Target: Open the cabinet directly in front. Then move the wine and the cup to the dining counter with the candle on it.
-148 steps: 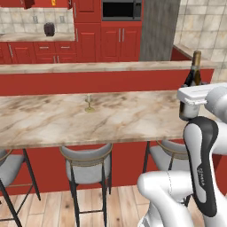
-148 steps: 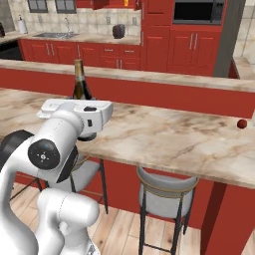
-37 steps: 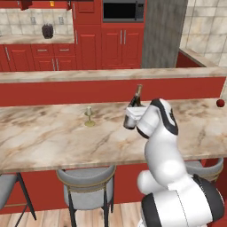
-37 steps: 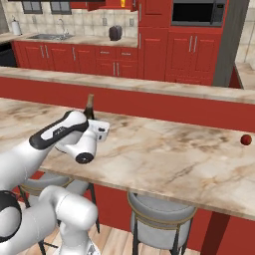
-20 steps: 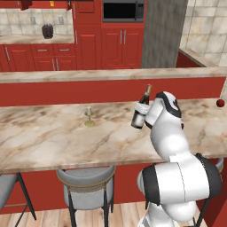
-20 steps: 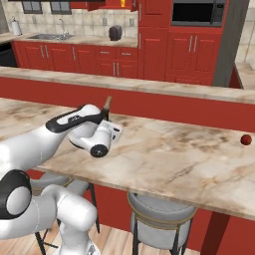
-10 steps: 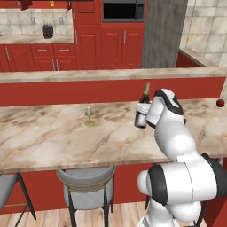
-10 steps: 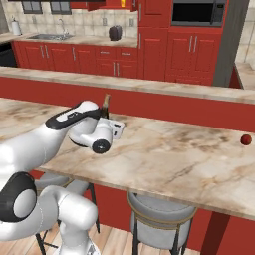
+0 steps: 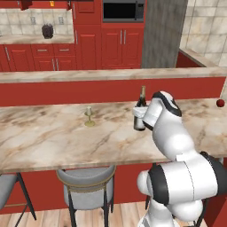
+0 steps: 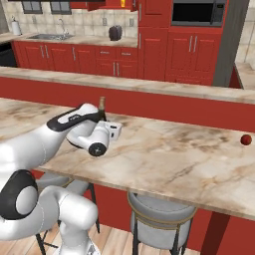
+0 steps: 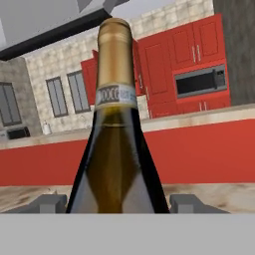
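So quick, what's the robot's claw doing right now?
Claw: around the wine, one fingertip on each side of the bottle, which is upright at the dining counter; whether it grips the bottle cannot be told.

I see the dining counter (image 9: 53, 142) carrying the candle (image 9: 89, 116) upright, the wine (image 9: 140, 111) upright between the claw's fingertips well right of the candle, and a red ball (image 9: 219, 103) far right.

A: Wine (image 9: 141, 110) pos?
B: Upright between the fingertips, gripped or not I can't tell, at dining counter (image 9: 53, 137), dark glass, gold-foil neck, pale label band. Right of candle (image 9: 89, 116), apart from it.
A: Candle?
B: Small pale one on gold stemmed holder, upright, mid-counter. Counter's beige marbled top on red base.
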